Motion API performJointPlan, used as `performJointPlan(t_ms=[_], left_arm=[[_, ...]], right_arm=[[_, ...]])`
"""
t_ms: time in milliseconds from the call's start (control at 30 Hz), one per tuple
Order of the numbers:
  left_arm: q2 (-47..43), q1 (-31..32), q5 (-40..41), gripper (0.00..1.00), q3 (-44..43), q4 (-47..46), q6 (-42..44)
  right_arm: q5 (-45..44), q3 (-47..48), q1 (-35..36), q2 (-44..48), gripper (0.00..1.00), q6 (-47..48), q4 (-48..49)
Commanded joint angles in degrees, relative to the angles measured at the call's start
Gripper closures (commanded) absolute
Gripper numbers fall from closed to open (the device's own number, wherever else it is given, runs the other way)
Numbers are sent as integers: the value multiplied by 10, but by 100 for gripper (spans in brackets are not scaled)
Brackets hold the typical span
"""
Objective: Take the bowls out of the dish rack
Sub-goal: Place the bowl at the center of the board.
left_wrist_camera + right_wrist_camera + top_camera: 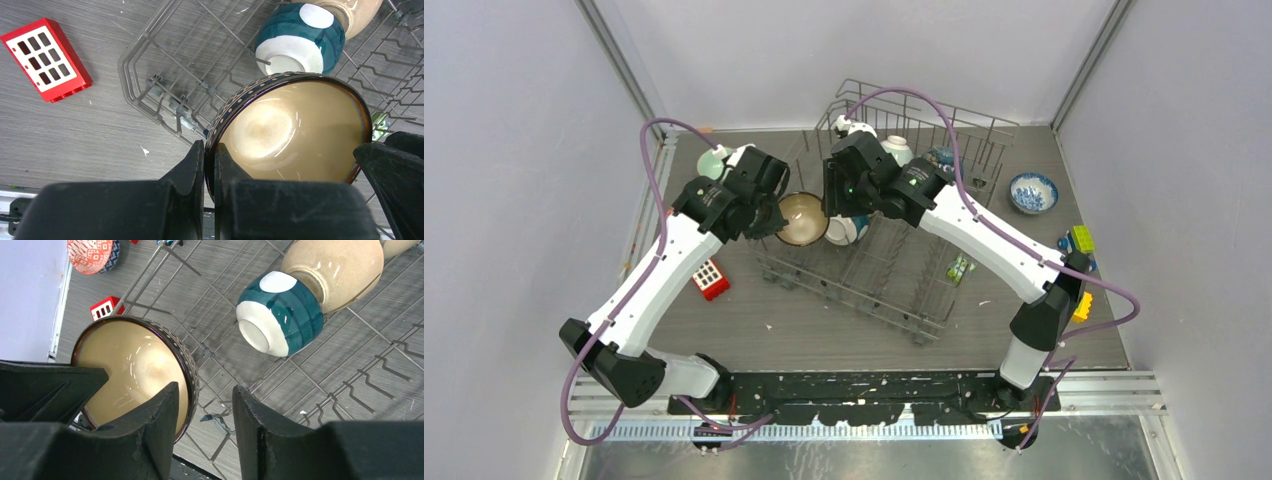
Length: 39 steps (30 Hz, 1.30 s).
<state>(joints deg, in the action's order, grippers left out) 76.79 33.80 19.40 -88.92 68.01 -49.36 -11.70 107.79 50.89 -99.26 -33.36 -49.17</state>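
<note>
Dish rack (864,300) on the counter (754,330) holds a teal-and-white bowl (280,312) touching a tan bowl (340,267). At its left edge the left hand (209,152) is clenched on the rim of a dotted brown bowl (295,135). The right hand (205,395) stands part-open at the far rim. So thin a pinch could slip, or the hands could pull against each other. The rack's raised side and a red block (47,57) crowd the set-down.

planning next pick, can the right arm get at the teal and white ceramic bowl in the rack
Probably yes: the teal and white ceramic bowl lies uncovered in the grey wire rack, near the right end effector, whose open jaws must clear the dotted brown ceramic bowl.
</note>
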Motion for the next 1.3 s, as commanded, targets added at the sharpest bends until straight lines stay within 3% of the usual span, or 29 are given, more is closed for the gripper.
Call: performJointPlan(t_ms=[0, 367, 733, 967, 1033, 1167, 1267], left_arm=[[-19, 3, -4, 100, -9, -38, -17], [-17, 3, -9, 100, -9, -41, -15], [-15, 3, -14, 100, -9, -44, -14], [-14, 2, -20, 100, -10, -46, -11], [-13, 3, -25, 100, -11, -46, -8], [-13, 3, -37, 86, -12, -52, 3], [-19, 3, -64, 61, -13, -66, 27]], right_arm=[[-7, 20, 4, -2, 53, 11, 1], [-12, 38, 16, -25, 56, 34, -16], [-20, 39, 23, -28, 76, 48, -22], [-23, 43, 25, -29, 99, 53, -25], [-23, 46, 26, -29, 99, 55, -27], [-23, 51, 27, -28, 99, 57, -29], [-28, 59, 27, -22, 99, 61, -32]])
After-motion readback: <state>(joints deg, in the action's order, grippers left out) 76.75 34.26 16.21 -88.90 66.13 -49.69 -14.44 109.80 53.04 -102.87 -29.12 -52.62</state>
